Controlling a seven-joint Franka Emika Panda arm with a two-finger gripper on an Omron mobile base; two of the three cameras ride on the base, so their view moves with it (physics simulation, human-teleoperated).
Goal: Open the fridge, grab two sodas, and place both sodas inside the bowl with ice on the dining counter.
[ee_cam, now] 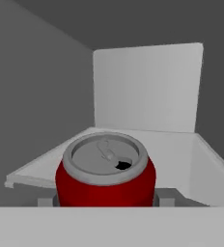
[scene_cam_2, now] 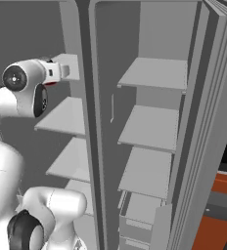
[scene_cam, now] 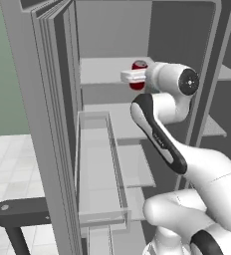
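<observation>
The fridge (scene_cam: 48, 99) stands open with both doors swung wide. A red soda (scene_cam: 139, 66) with a silver top is held in my gripper just in front of an upper pale grey shelf (scene_cam: 102, 69) in the left compartment. My gripper (scene_cam: 132, 76) reaches in level, one finger on each side of the can. In the hand view the soda (ee_cam: 104, 183) sits close between the two fingertips (ee_cam: 45, 201), which press against its sides. From the right base view, my gripper (scene_cam_2: 61, 72) shows a sliver of the red soda (scene_cam_2: 50, 83) beneath it. The bowl and the dining counter are out of view.
The left door's clear bins (scene_cam: 100, 164) hang just left of my arm. A dark bar (scene_cam: 18, 211) juts out at lower left. Bare shelves (scene_cam_2: 154, 127) fill the right compartment, and a reddish-brown cabinet (scene_cam_2: 218, 195) lies beyond the right door.
</observation>
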